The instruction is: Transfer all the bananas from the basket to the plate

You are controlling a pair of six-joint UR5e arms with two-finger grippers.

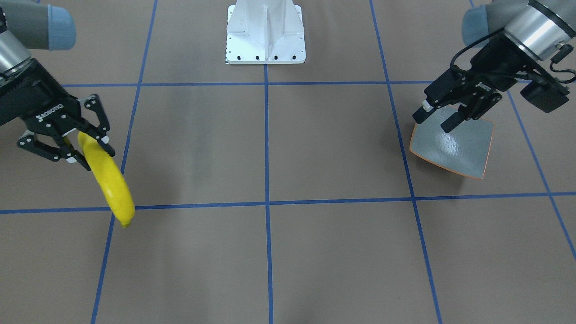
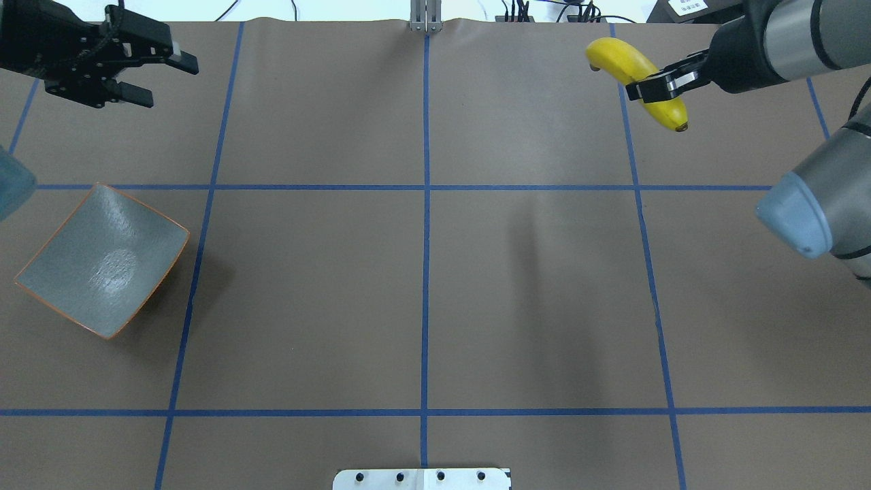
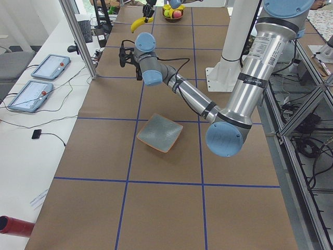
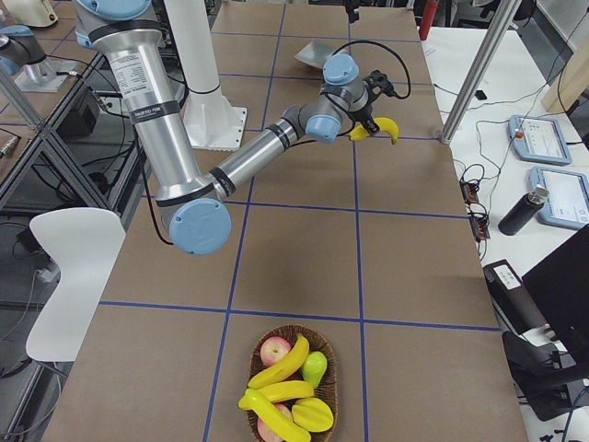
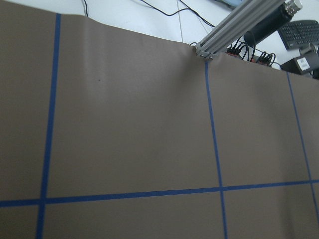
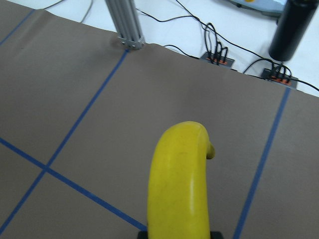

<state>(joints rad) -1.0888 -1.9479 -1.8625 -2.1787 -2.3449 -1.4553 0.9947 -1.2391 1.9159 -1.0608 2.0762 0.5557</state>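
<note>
My right gripper (image 2: 652, 88) is shut on a yellow banana (image 2: 636, 71), held in the air over the far right of the table; the same banana (image 1: 108, 177) hangs down from the gripper (image 1: 92, 153) in the front-facing view. The basket (image 4: 293, 387) stands at the table's right end and holds more bananas (image 4: 276, 366). On the left side lies the grey plate (image 2: 102, 262) with its orange rim, with nothing on it. My left gripper (image 2: 162, 82) is open and holds nothing, raised beyond the plate's far side.
The white pedestal base (image 2: 422, 478) stands at the near middle edge. A red apple (image 4: 274, 350) and a green fruit (image 4: 315, 368) share the basket. Aluminium posts (image 4: 479, 74) and tablets (image 4: 538, 138) flank the far edge.
</note>
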